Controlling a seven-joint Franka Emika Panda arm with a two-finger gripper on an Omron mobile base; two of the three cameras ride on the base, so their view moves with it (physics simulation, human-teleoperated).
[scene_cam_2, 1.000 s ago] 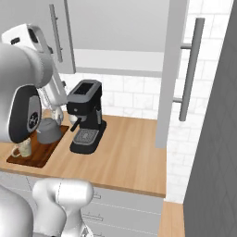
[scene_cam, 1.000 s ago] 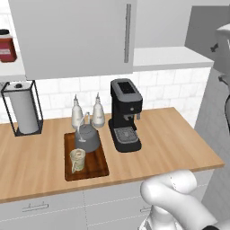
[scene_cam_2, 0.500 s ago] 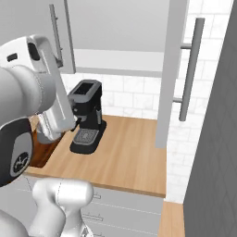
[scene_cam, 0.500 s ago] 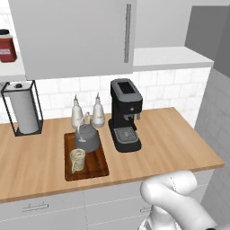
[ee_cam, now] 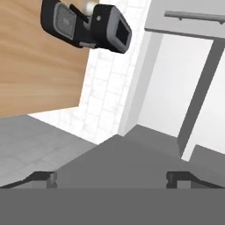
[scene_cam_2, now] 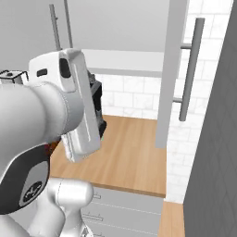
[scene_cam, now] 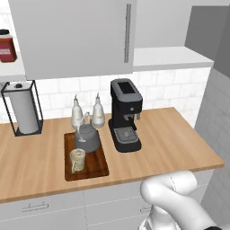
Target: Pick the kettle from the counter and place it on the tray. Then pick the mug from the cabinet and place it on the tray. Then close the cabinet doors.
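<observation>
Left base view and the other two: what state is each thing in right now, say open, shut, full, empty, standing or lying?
Dark grey metal kettle: upright on the tray.
Beige speckled mug: upright on the tray, in front of the kettle.
Dark brown wooden tray: flat on the counter.
Light grey cabinet door with bar handle: swung open.
Red jar with black lid: upright on the cabinet shelf, lid on.
Hand: open, holding nothing.
</observation>
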